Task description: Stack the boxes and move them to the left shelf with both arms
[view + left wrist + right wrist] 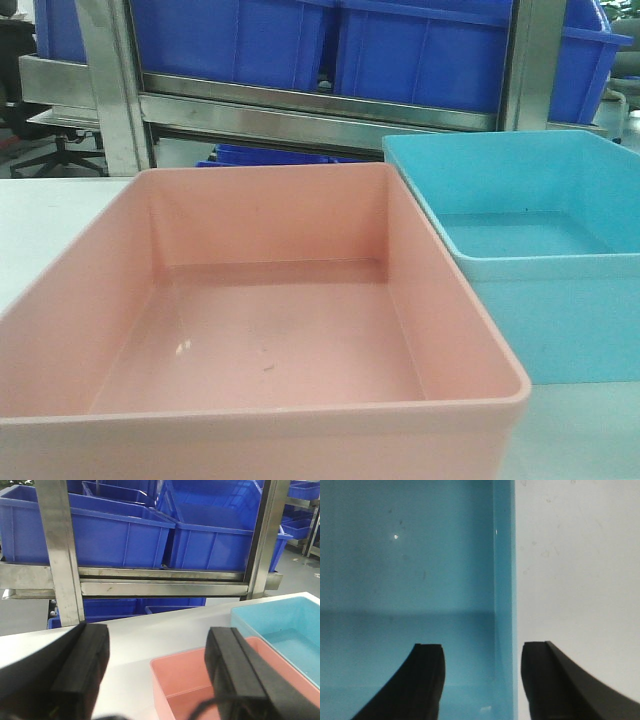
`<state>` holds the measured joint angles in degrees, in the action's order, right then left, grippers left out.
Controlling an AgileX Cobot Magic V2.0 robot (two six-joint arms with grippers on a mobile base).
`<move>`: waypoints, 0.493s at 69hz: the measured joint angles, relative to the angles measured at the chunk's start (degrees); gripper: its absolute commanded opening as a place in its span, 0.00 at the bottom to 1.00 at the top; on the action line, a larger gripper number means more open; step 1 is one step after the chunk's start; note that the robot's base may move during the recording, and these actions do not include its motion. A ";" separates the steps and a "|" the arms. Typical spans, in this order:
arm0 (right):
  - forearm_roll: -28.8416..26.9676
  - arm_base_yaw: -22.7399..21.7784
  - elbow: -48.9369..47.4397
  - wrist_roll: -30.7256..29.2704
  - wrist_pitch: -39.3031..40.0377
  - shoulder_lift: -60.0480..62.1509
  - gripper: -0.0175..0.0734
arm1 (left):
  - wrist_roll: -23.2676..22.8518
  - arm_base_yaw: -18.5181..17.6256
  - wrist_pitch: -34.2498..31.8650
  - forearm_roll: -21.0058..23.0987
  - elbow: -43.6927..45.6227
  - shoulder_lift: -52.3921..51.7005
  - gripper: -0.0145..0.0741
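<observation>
In the front view, the salmon pink tub [260,215], shallow and round-rimmed, sits nearest on the white table [40,220]. The sky blue tub [560,300] (matching in shape) stands just beside it on the right, further back. Behind them is the steel shelf [320,105], loaded with dark blue crates [420,50].

In the left wrist view, the left gripper [157,637] hangs over the table by the pink tub's corner, jaws spread.

In the right wrist view, the right gripper [480,652], jaws spread, straddles the blue tub's side wall.

Blue tub [540,290] partly off-frame right.
</observation>
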<state>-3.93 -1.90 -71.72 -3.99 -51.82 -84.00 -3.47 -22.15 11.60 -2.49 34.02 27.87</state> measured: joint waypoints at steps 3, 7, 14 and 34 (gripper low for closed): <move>0.00 -0.36 -3.00 -0.69 -0.69 -2.67 0.69 | 0.00 0.00 0.00 0.00 0.00 0.00 0.54; -0.12 -0.76 -6.47 -1.90 -2.02 -6.52 0.69 | 0.00 0.00 0.00 0.00 0.00 0.00 0.54; -0.67 -2.17 -12.29 -3.34 -3.91 -12.33 0.69 | 0.00 0.00 0.00 0.15 0.00 0.00 0.54; -4.15 -4.73 -20.68 -7.07 -6.68 -23.90 0.68 | 0.00 0.00 0.00 1.61 0.00 0.00 0.54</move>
<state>-8.08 -6.63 -92.40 -11.07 -58.50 -107.91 -3.47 -22.15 11.60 -0.88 34.02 27.87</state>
